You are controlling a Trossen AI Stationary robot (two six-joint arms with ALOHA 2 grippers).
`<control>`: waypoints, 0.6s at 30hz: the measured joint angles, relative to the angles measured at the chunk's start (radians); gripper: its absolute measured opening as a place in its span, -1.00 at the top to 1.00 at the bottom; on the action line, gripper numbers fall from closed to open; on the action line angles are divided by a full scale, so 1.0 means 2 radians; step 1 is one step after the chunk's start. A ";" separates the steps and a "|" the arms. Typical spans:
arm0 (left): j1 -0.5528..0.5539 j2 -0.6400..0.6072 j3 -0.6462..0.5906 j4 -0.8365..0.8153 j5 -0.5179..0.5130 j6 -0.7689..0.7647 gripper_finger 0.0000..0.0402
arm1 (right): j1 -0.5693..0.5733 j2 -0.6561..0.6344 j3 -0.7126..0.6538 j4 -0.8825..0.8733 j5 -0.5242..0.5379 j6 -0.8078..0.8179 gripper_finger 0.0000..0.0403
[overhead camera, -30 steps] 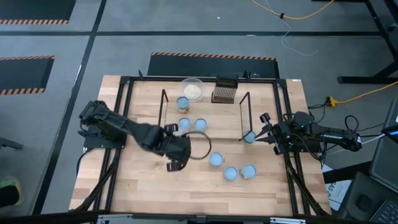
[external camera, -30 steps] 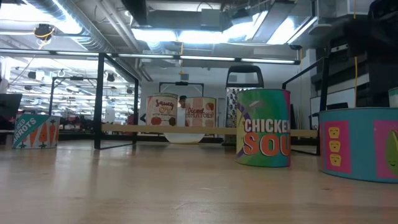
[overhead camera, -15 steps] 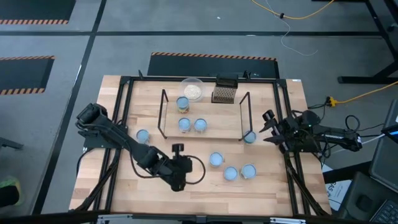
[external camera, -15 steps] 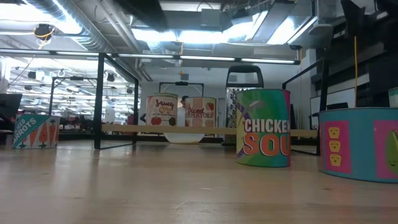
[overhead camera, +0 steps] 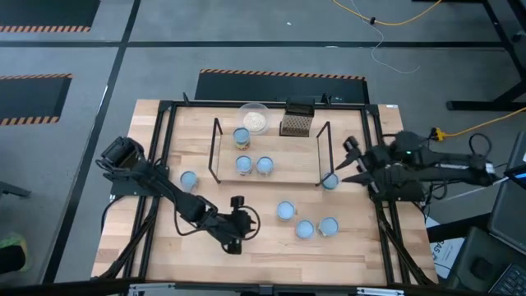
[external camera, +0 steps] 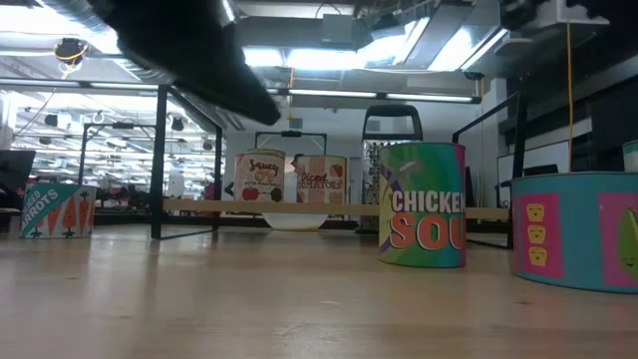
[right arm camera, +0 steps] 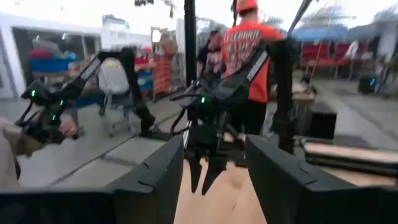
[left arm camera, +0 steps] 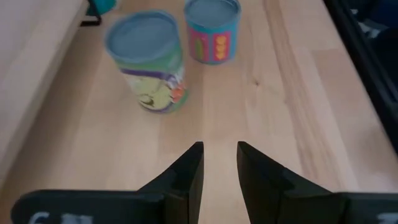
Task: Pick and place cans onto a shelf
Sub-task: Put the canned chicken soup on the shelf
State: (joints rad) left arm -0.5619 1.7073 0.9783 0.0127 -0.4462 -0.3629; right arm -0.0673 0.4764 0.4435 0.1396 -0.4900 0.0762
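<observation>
Three cans (overhead camera: 243, 164) stand on the shelf (overhead camera: 288, 168), a light-wood board between two black wire frames. Another can (overhead camera: 329, 182) stands at the foot of the right frame. Three more (overhead camera: 304, 229) stand on the table near the front, and one (overhead camera: 188, 179) stands left of the shelf. My left gripper (overhead camera: 243, 226) hangs low over the table, open and slanting down. A green-labelled can (left arm camera: 146, 62) and a blue-and-pink one (left arm camera: 211, 31) stand a little beyond its fingertips (left arm camera: 219, 146). My right gripper (overhead camera: 347, 156) is open and level, raised beside the shelf's right end and holding nothing (right arm camera: 214, 162).
A clear bowl (overhead camera: 254, 117) and a dark mesh box (overhead camera: 297, 122) stand behind the shelf. Black frame rails (overhead camera: 156, 189) run along both sides of the table. People and other robot arms (right arm camera: 205, 118) show in the room beyond. Bare wood (overhead camera: 189, 247) lies at the front left.
My left gripper has swung from over the shelf's front edge toward the table's near edge. It has sunk and tipped lower, uncovering the can left of the shelf. My right gripper has opened beside the can at the shelf's right frame and risen. That can stays put.
</observation>
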 joint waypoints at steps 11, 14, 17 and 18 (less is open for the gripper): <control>-0.037 0.000 -0.002 0.003 -0.006 -0.010 0.56 | 0.111 0.237 0.102 -0.009 0.000 -0.018 0.13; -0.040 0.000 -0.002 0.003 -0.007 -0.010 0.56 | 0.139 0.283 0.132 -0.023 0.006 -0.026 0.13; -0.041 0.000 -0.002 0.003 -0.007 -0.011 0.56 | 0.164 0.322 0.162 -0.054 0.044 -0.038 0.13; -0.041 0.000 -0.002 0.003 -0.007 -0.011 0.55 | 0.171 0.334 0.173 -0.071 0.060 -0.045 0.13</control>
State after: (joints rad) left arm -0.6430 1.7077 0.9745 0.0188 -0.4610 -0.3851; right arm 0.2753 1.1448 0.7889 -0.0020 -0.3692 -0.0130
